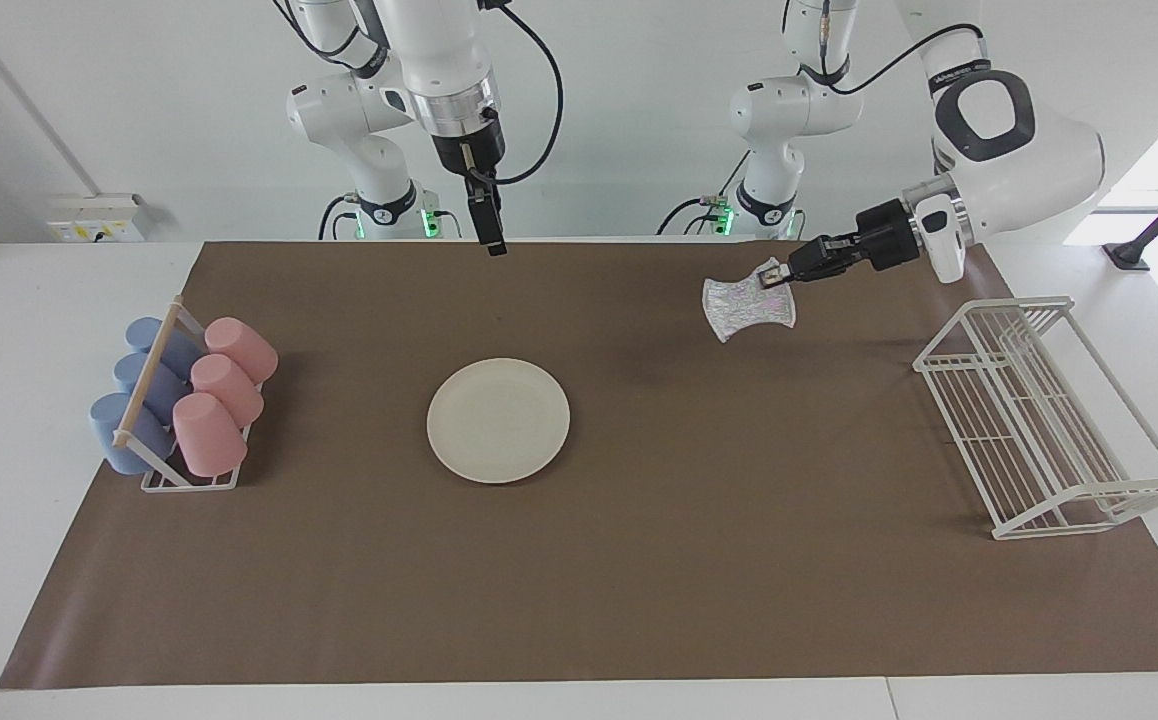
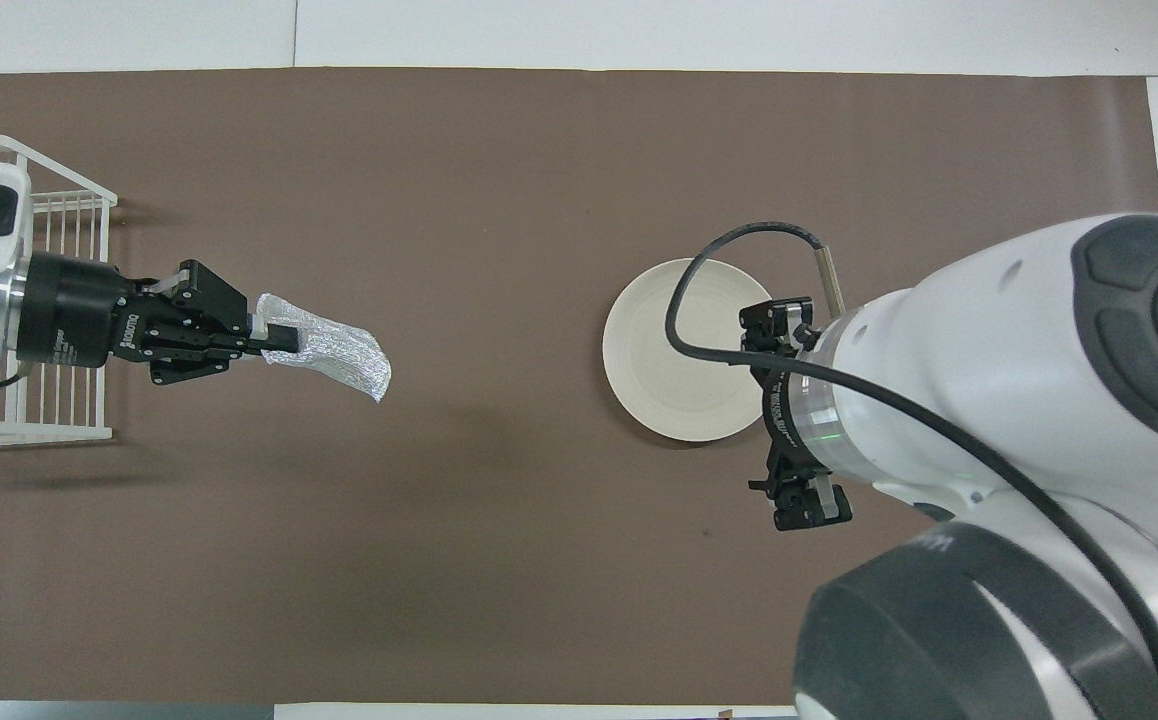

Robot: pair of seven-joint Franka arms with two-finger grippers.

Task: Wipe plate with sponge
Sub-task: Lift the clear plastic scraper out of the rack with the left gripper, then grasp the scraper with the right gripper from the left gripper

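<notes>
Overhead view shows the left gripper (image 2: 274, 340) up in the air over bare brown mat (image 2: 499, 560), its fingertips clamped on one end of the sponge (image 2: 334, 355), which hangs out from the grip toward the plate (image 2: 679, 350), silvery and wrinkled. In the facing view the same left gripper (image 1: 769, 279) points sideways toward the middle of the table and the sponge (image 1: 747, 307) droops from it, clear of the mat (image 1: 639, 560). Just beside that arm, toward its own end of the table, stands the white wire rack (image 1: 1049, 420). Well apart from the held sponge, toward the right arm's end, the plate (image 1: 498, 420) lies flat on the mat. The right gripper (image 1: 495, 247) waits high in the air over the mat by the plate, its fingers apart, nothing held. Out at the right arm's end, a small rack (image 1: 184, 480) holds pink cups (image 1: 224, 390) and blue cups (image 1: 139, 395) standing upside down
</notes>
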